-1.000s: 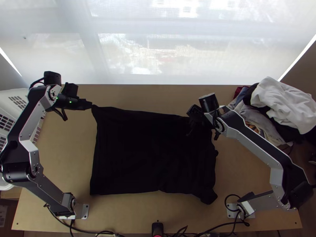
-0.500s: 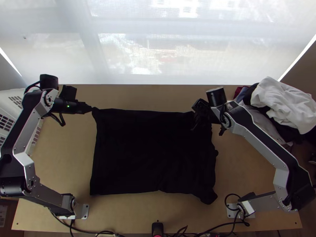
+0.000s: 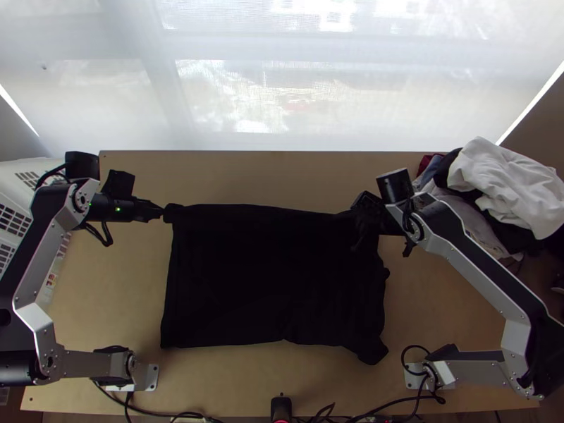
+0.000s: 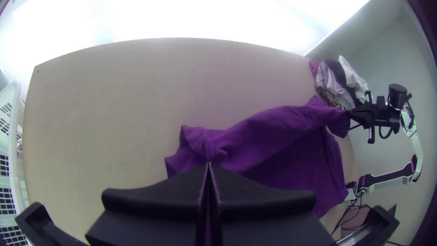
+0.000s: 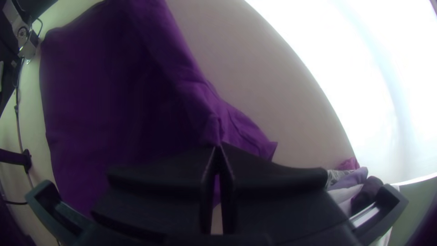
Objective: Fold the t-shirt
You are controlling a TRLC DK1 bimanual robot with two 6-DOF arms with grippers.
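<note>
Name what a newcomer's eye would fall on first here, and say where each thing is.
Probably the big dark t-shirt spread across the table's middle, its far side held by the left gripper and right gripper. Next, the bright window beyond, and the clothes pile at far right.

Left arm (image 3: 34, 271), right arm (image 3: 481, 270) — both bent, fingers (image 3: 148, 210) together

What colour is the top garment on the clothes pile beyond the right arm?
The top garment is white, seen best in the top view.
</note>
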